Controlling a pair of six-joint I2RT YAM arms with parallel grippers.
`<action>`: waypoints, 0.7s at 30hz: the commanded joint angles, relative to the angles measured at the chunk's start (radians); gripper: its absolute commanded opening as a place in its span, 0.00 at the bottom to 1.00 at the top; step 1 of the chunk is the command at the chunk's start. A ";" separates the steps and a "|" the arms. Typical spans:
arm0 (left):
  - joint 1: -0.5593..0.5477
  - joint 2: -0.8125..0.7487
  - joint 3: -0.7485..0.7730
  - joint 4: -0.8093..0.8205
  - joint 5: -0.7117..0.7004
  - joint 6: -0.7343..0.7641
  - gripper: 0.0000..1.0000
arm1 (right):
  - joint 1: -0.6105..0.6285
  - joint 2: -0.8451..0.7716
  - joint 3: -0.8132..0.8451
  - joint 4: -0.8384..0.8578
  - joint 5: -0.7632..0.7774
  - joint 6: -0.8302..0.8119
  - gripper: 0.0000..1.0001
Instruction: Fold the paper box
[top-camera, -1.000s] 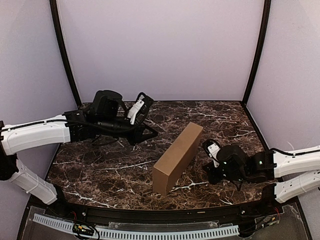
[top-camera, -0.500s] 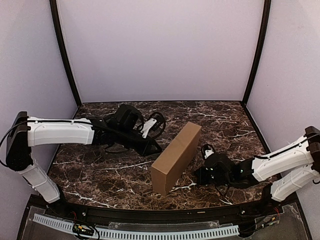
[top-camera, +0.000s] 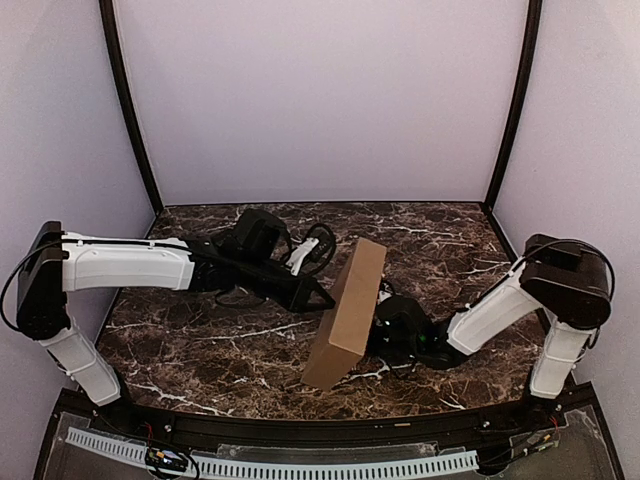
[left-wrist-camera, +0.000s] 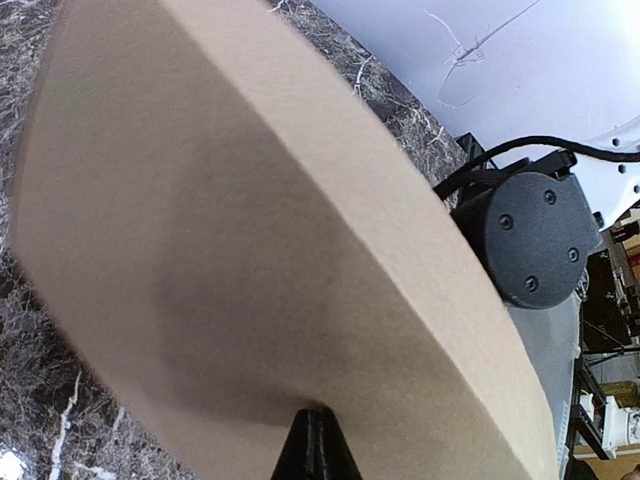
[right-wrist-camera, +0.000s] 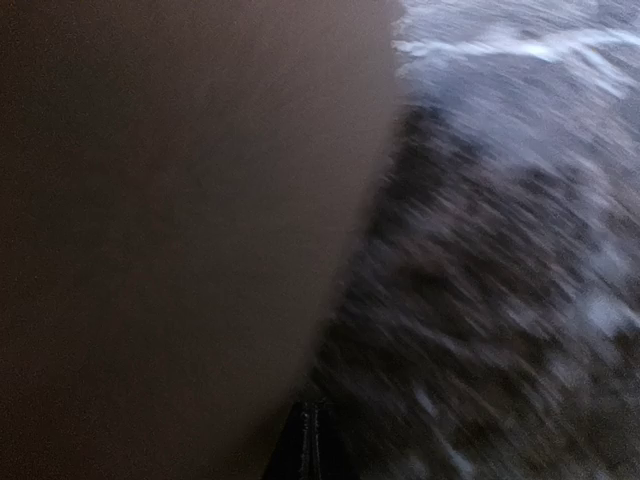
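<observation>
Paper box (top-camera: 350, 312) stands between closed left fingers (left-wrist-camera: 322, 456) and closed right fingers (right-wrist-camera: 320, 452).

A plain brown cardboard box (top-camera: 348, 315) stands tilted on its edge across the middle of the dark marble tabletop (top-camera: 200, 345), walling left from right. The left gripper (top-camera: 326, 300), fingers pressed together, is hard up at its left face. The right gripper (right-wrist-camera: 312, 440), likewise closed, crowds the other face, so both sides are blocked. Open marble lies front left and back right, up to the pale lilac walls (top-camera: 320, 100).
</observation>
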 joint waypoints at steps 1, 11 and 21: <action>-0.004 -0.079 -0.002 -0.004 -0.004 -0.015 0.01 | -0.032 0.136 0.160 0.208 -0.118 -0.059 0.00; -0.005 -0.155 -0.071 -0.027 -0.070 0.002 0.01 | -0.091 0.171 0.157 0.225 -0.158 -0.062 0.00; -0.005 -0.147 -0.041 -0.073 -0.135 0.046 0.01 | -0.129 -0.077 -0.018 0.020 -0.094 -0.194 0.00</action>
